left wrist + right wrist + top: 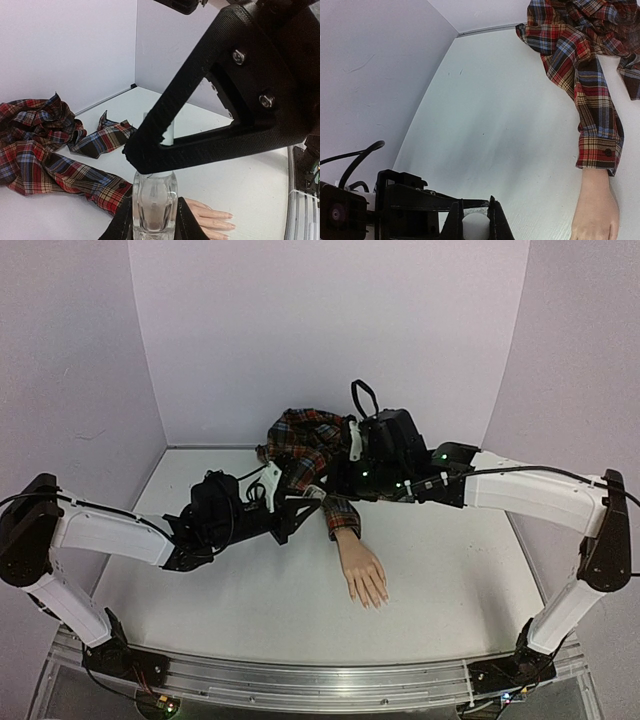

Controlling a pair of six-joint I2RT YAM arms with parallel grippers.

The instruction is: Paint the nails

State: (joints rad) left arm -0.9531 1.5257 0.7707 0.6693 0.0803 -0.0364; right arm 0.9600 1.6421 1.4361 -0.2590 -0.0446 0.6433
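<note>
**Two robot arms meet over a glass bottle as mannequin hand lies on the worktop**

Seen from above, the two arms reach in from either side and come together near the middle of the white worktop, just beside the cuff of a red-blue plaid sleeve. The left fingers are clamped on the sides of a small clear glass bottle, which stands upright between them. The right fingers are drawn in tight on the bottle's white cap; from the left wrist camera one of them shows as a large black triangular frame crossing over the bottle's top.

A pale peach mannequin hand extends from the sleeve and lies flat on the worktop, its fingers pointing toward the arms' bases. It rests on the near side of the meeting point of the arms, close to them but touched by neither. The nails sit at the tips of those outstretched fingers; the left wrist camera catches two or three fingertips low in its view, just beyond the bottle. They are pale, with no polish to be seen on them.

The rest of the plaid shirt lies crumpled toward the back wall, behind the right arm's wrist. The sleeve runs from that heap down to the buttoned cuff at the mannequin's wrist.
</note>
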